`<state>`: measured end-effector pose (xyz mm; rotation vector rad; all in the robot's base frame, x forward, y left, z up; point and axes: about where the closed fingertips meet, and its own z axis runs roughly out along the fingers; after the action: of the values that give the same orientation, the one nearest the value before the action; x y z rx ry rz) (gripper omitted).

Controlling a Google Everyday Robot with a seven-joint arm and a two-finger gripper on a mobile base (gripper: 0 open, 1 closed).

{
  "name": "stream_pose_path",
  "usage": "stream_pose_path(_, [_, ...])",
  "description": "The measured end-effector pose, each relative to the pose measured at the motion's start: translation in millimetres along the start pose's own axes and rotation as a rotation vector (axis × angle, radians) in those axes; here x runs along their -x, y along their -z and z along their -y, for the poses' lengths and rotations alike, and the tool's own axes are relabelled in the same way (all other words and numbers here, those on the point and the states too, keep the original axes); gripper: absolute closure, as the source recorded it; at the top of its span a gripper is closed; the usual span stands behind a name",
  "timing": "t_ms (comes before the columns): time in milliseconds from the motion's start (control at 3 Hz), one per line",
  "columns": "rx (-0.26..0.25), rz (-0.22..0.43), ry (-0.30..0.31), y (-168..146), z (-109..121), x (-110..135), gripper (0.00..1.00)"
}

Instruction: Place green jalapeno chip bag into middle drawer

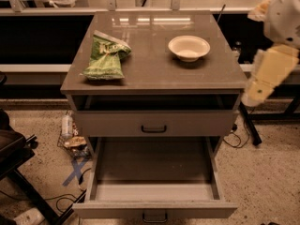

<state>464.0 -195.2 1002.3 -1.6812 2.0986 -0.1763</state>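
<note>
- Camera view: the green jalapeno chip bag (105,57) lies on the left of the cabinet top (154,74), well apart from the gripper (255,92), which hangs beside the cabinet's right edge.
- The gripper is apart.
- The bag is crumpled light-green foil.
- The middle drawer (117,209) stands pulled out, a flat-bottomed grey-tan tray with a dark bar handle (154,216).
- A round white bowl (189,47) sits on the glossy top's right.
</note>
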Motion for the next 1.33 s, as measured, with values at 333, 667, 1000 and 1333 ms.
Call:
stream_pose_path(333, [-0.103,0.127,0.019,-31.1,72.3,61.1,0.0])
stream_pose_path(667, [-0.131,0.265,-0.035,-58.3,111.0,106.8,0.0])
stream_pose_path(1000, [-0.077,0.399,-0.096,-95.0,116.8,150.1,0.0])
stream_pose_path(1333, [-0.06,0.435,-0.112,-104.0,116.9,160.9,0.0])
